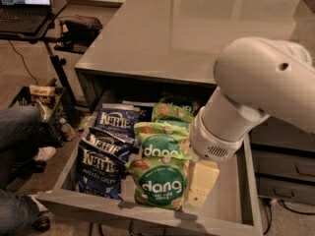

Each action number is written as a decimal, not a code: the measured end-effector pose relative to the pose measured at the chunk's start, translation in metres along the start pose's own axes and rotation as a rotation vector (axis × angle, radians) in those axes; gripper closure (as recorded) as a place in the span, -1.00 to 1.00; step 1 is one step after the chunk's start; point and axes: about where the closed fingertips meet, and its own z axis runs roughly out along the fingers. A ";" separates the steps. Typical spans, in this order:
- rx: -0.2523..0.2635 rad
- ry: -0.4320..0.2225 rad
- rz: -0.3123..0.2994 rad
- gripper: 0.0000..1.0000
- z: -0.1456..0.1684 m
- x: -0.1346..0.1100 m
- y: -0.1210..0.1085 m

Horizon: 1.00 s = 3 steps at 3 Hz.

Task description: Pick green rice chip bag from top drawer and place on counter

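Observation:
The top drawer (231,203) is pulled open below the counter (162,33). Inside lie four green rice chip bags in a row; the nearest one (158,183) faces up near the drawer's front, another (160,142) behind it, two more (172,113) further back. My gripper (201,183) hangs from the white arm, over the drawer floor just to the right of the nearest green bag, close to its right edge. The arm hides part of the drawer's right side.
Dark blue Kettle chip bags (101,163) fill the drawer's left side. Narrower dark drawer fronts (283,168) stand to the right. A laptop on a stand (24,9), a crate (39,100) and a person's legs (19,136) are at left.

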 end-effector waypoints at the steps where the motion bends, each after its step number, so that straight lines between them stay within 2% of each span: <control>1: -0.004 0.001 -0.001 -1.00 0.002 0.000 0.002; 2: -0.014 -0.032 -0.006 -1.00 0.023 -0.013 0.006; 3: -0.020 -0.077 -0.014 -1.00 0.046 -0.030 -0.003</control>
